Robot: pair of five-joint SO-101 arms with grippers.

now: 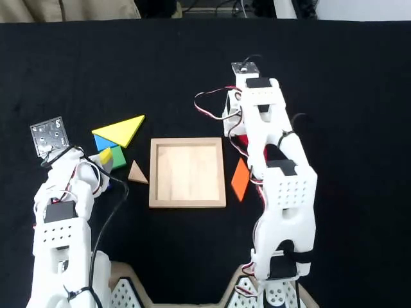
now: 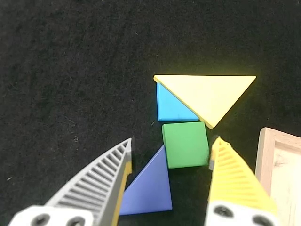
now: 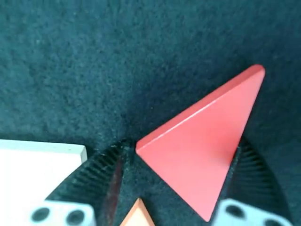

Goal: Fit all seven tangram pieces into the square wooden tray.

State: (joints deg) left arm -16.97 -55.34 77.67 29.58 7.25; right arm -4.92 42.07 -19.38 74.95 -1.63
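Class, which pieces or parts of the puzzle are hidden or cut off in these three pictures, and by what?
- Red triangle: high view, mostly under the right arm.
- Orange piece: right wrist view, cut off by the picture's edge.
- Dark blue triangle: left wrist view, one corner behind the left gripper.
- Tray: left wrist view, cut off by the edge.

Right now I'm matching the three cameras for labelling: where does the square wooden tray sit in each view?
High view: square wooden tray in the middle, right of the yellow triangle.
Left wrist view: a tray corner, just past the green square.
Right wrist view: a pale tray corner, near the red triangle.
Shared landmark: the black table cover around it.
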